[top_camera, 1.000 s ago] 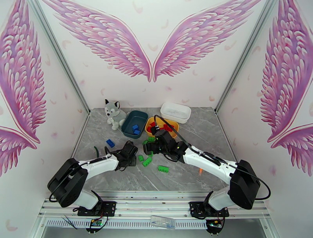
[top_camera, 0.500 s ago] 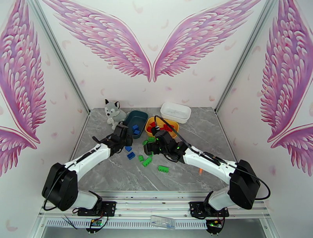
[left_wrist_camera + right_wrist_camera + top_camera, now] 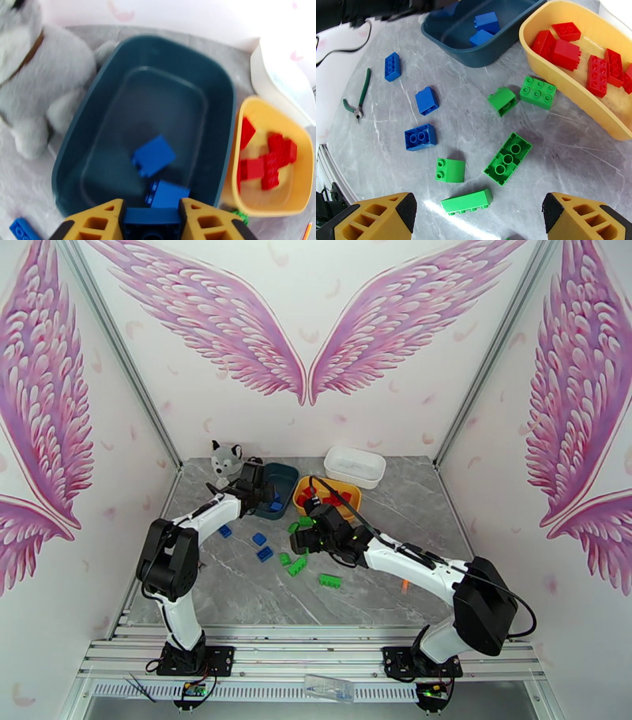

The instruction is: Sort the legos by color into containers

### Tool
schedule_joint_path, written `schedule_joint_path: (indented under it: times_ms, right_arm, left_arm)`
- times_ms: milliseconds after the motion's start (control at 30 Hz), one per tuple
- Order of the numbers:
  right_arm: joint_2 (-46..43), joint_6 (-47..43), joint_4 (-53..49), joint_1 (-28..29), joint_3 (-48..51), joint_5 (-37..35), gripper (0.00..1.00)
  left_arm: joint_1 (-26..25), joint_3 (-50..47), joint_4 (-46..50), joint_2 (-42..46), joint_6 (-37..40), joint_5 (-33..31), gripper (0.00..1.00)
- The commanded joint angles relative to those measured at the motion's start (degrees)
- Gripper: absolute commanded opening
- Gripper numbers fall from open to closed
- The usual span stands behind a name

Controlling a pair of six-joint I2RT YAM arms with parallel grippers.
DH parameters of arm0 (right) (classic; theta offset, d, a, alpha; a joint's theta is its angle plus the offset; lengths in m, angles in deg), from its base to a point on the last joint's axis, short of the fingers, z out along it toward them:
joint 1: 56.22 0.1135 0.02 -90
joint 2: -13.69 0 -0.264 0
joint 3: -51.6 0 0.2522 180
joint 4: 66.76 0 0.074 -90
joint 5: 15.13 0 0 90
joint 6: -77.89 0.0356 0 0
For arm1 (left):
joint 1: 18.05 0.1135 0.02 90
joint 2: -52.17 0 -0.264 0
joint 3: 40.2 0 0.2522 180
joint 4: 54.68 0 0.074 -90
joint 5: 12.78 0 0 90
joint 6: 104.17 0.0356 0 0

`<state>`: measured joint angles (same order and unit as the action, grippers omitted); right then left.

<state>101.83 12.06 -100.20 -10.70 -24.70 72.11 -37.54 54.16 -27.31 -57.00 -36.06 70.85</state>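
Gripping a blue brick [image 3: 151, 221] in the left hand [image 3: 152, 205] above the teal tub [image 3: 221, 90]; hovering the right hand [image 3: 478, 207], spread wide and empty, over green bricks [image 3: 508, 158] scattered on the desk [image 3: 572, 150].

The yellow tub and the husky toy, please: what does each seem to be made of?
The yellow tub looks like smooth moulded plastic, faintly glossy, with rounded corners and rim. The husky toy looks like plush fabric: fuzzy grey-and-white pile, soft outline.

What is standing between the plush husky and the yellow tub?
The dark teal tub, holding blue bricks, stands between the husky and the yellow tub, as the left wrist view shows.
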Motion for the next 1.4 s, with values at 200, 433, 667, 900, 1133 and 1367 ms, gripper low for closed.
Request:
schedule_joint_path:
  times_ms: [200, 433, 667, 900, 1133, 1367]
  right_arm:
    - [0.55, 0.14, 0.35, -0.32, -0.30, -0.18, 0.90]
    - [0.63, 0.36, 0.61, -0.35, -0.31, 0.38, 0.90]
    - [0.11, 0.53, 0.70, -0.33, -0.30, 1.97, 0.90]
    - [0.26, 0.47, 0.77, -0.39, -0.12, 1.71, 0.90]
    - [0.33, 0.42, 0.74, -0.39, -0.09, 1.45, 0.90]
    - [-0.02, 0.45, 0.90, -0.34, 0.14, 1.45, 0.90]
  left_arm:
    - [-0.13, -6.14, -2.88, 4.68, 1.11, -1.01, 0.81]
    - [-0.84, -20.46, -2.31, 19.42, -1.99, -7.54, 0.80]
    - [6.40, -30.66, -1.51, 29.27, -2.57, -10.06, 0.82]
    - [9.86, -31.94, -4.88, 22.08, -4.44, -4.89, 0.82]
    - [13.86, -32.61, -6.53, 19.20, -7.61, -2.18, 0.78]
    - [14.04, -28.70, -3.94, 12.71, -10.75, -1.87, 0.75]
